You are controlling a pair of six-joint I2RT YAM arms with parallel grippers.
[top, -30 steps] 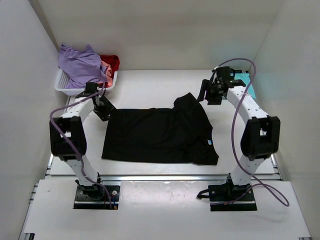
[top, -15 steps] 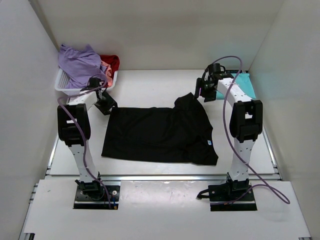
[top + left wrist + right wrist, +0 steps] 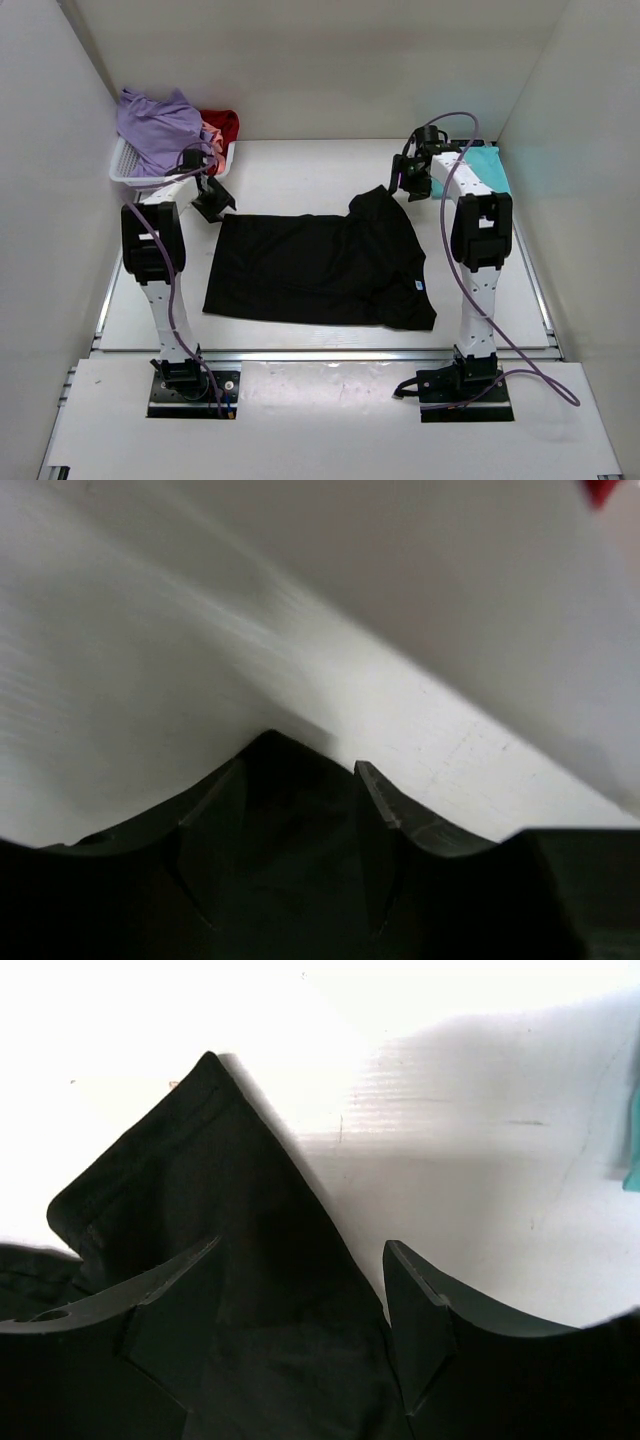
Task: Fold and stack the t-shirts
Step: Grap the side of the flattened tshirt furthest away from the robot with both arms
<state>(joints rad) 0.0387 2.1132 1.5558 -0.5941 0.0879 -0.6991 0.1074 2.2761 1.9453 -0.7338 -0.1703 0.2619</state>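
Overhead view, black t-shirt [image 3: 315, 270]: I see it spread flat across the middle of the white table [image 3: 300, 165], its long side running left to right. The sleeve at its far right corner is rumpled and sticks out.
Overhead view, left gripper [image 3: 212, 204]: low over the table at the shirt's far left corner, just beside the cloth edge.
Overhead view, right gripper [image 3: 406, 184]: near the far right sleeve, just beyond its tip.
Overhead view, basket [image 3: 122, 172]: a white lattice basket in the far left corner. The lavender t-shirt [image 3: 158, 125] is heaped on top and spills over the rim. The red t-shirt [image 3: 224, 122] sits on its right side, with a little of the pink t-shirt [image 3: 209, 135] between them.
Overhead view, teal t-shirt [image 3: 492, 165]: flat at the far right of the table, partly hidden behind the right arm [image 3: 481, 225].
Left wrist view, left gripper [image 3: 300, 763]: the jaws stand moderately apart and clamp nothing I can see. A black peak rises between them, and I cannot tell whether it is cloth or part of the gripper. Blurred white table lies beyond.
Right wrist view, right gripper [image 3: 300, 1242]: the jaws stand moderately apart, gripping nothing.
Right wrist view, black t-shirt [image 3: 200, 1170]: the sleeve lies on the table beneath and between the jaws, its stitched corner pointing away from the camera. A teal sliver shows at the right edge.
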